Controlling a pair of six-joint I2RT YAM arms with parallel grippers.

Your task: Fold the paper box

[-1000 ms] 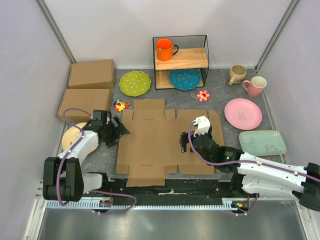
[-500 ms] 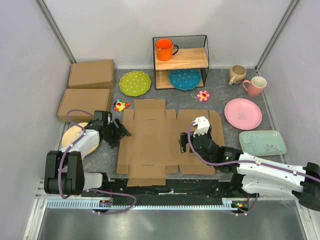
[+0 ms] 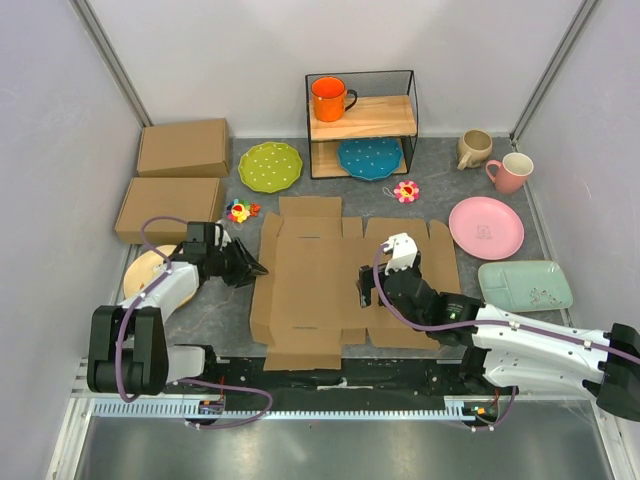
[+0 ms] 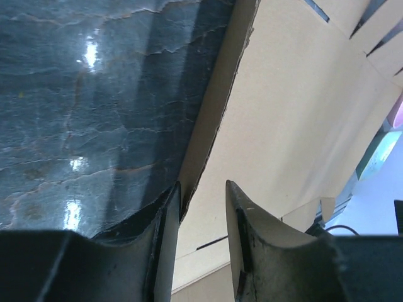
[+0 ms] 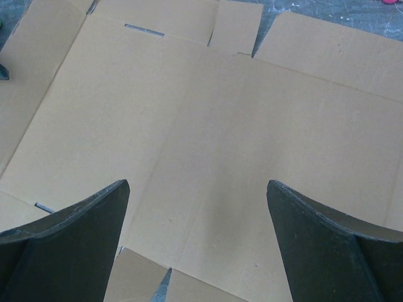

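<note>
Your right gripper (image 5: 198, 189) hangs spread wide over the plain brown corrugated cardboard paper box (image 3: 310, 280), which lies flat mid-counter by the near edge. Your left gripper (image 4: 201, 189) straddles its raised left edge; whether it pinches is unclear. Beyond the right flap sits a round pink plate (image 3: 485, 227).

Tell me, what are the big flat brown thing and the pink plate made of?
The paper box looks like corrugated cardboard: matte, plain brown, with cut slots and a rough raw edge in the left wrist view. The pink plate is probably glazed ceramic, since it looks smooth with a soft shine, though plastic cannot be ruled out.
</note>
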